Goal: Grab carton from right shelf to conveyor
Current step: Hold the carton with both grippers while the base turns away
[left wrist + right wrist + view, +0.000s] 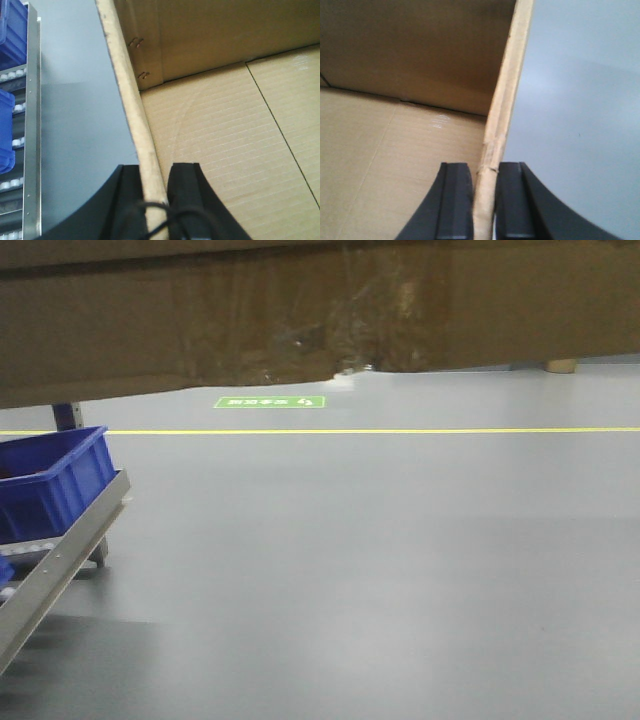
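Note:
The brown carton (300, 310) hangs across the top of the front view, its lower strip patched with crinkled clear tape. My left gripper (156, 172) is shut on the carton's left wall edge (127, 85), one finger inside, one outside. My right gripper (485, 172) is shut on the carton's right wall edge (507, 90) the same way. Both wrist views look down into the open carton's bare inside (225, 135) (395, 140). The right shelf and the conveyor are out of view.
Grey floor (380, 540) with a yellow line (400, 430) and a green floor sign (270, 402) lies ahead. A roller rack (60, 560) with blue bins (50, 485) stands at the left; it also shows in the left wrist view (27, 125).

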You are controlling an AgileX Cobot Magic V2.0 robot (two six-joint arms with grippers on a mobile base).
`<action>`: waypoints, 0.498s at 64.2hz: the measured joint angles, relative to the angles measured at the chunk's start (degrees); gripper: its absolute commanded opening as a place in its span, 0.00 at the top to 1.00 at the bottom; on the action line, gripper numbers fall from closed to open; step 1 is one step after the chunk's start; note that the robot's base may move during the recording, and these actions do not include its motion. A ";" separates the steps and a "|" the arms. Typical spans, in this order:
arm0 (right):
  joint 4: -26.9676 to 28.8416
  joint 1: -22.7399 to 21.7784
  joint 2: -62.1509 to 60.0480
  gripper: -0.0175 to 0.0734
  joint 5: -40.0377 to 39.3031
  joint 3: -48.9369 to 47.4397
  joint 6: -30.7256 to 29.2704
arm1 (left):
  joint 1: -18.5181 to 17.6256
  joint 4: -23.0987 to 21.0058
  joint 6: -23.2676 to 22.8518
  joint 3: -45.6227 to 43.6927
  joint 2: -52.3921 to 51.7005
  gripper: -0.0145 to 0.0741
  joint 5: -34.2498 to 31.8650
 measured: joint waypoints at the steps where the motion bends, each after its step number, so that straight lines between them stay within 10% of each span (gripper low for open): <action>1: 0.00 0.00 0.00 0.88 0.00 0.00 0.00 | 0.00 0.00 0.00 0.00 0.00 0.86 0.00; 32: 0.00 0.00 0.00 0.88 0.00 0.00 0.00 | 0.00 0.00 -0.08 0.00 0.00 0.86 0.00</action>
